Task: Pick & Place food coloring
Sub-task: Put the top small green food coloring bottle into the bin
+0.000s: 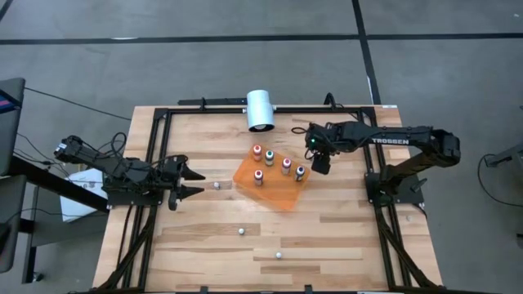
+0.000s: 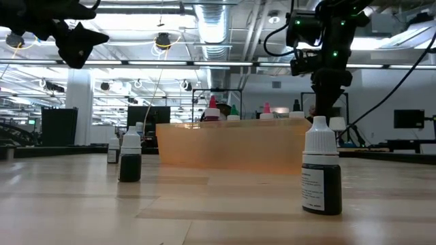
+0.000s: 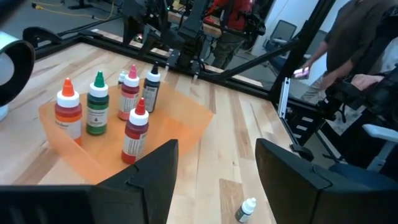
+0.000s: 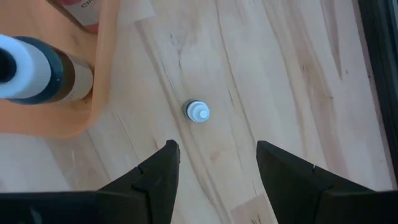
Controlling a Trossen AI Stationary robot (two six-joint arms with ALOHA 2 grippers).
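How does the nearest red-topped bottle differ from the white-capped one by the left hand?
The red-topped bottle has a red cap; the white-capped bottle a white one. The red-topped bottle stands on the orange tray with four others; the white-capped bottle sits alone on the table. The red-topped one is a bigger squeeze bottle, the white-capped one a small dropper bottle; neither is held.

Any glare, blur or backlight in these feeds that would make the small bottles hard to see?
High view: even light, soft shadows, bottles on the orange tray tiny but distinct. Low view: bright ceiling lights backlight the scene, the nearest dark bottle reads sharp, the room behind is softer. Left wrist view: clear on the tray bottles. Right wrist view: the near bottle at the edge is blurred, the white cap crisp.
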